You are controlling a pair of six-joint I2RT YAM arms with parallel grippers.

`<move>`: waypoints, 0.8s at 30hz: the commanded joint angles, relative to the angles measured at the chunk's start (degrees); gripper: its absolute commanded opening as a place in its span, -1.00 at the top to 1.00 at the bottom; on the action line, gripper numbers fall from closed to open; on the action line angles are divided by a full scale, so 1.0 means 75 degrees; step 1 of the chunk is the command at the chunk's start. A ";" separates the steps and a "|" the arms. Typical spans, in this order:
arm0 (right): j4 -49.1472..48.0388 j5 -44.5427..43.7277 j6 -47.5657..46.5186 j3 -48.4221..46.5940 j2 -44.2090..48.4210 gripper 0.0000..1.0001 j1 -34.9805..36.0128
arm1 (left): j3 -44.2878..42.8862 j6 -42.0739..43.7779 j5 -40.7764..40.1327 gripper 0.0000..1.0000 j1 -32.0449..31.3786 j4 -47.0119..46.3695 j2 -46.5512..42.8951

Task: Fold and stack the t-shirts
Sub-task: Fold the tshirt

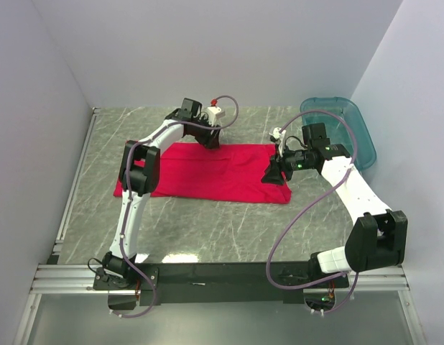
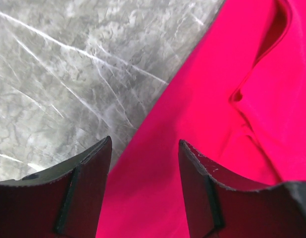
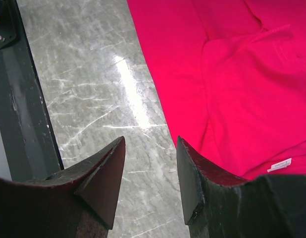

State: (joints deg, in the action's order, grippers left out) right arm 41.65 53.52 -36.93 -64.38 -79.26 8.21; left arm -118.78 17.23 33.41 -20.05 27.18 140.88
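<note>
One red t-shirt (image 1: 200, 172) lies spread flat on the marble table, folded into a wide band. My left gripper (image 1: 211, 140) hovers at the shirt's far edge. In the left wrist view its jaws stand open (image 2: 144, 146) over the boundary between red cloth (image 2: 217, 99) and bare marble, and nothing is pinched. My right gripper (image 1: 274, 176) is at the shirt's right end. The right wrist view has its jaws open (image 3: 150, 141) above bare table just beside the cloth's edge (image 3: 242, 74). A white label (image 3: 279, 165) shows near the right finger.
A teal see-through tub (image 1: 340, 126) stands at the back right corner. White walls close in the table (image 1: 229, 230) on three sides, with a metal rail (image 1: 75, 187) along the left. A dark bar (image 3: 19, 99) runs along the near edge by the arm bases.
</note>
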 commanded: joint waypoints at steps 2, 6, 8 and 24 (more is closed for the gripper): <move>0.0060 0.0224 -0.0092 -0.0053 -0.0025 -0.06 -0.0075 | -0.0193 -0.0083 0.0315 -0.22 -0.0010 -0.0085 0.0083; 0.0060 0.0247 -0.0069 -0.0053 -0.0013 -0.06 -0.0063 | -0.0171 -0.0200 0.0327 -0.14 -0.0021 -0.0132 0.0060; 0.0072 0.0282 -0.0069 -0.0064 -0.0002 -0.06 -0.0063 | -0.0135 -0.0235 0.0234 -0.09 -0.0021 -0.0143 0.0060; 0.0142 0.0423 -0.0092 -0.0100 0.0104 -0.06 -0.0180 | -0.0065 -0.0329 0.0292 0.76 -0.0010 0.0044 0.0049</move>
State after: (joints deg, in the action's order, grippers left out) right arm 41.98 55.16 -36.95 -64.38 -79.31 7.44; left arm -118.76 14.20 33.80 -20.08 27.46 141.82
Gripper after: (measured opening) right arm 0.532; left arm 0.154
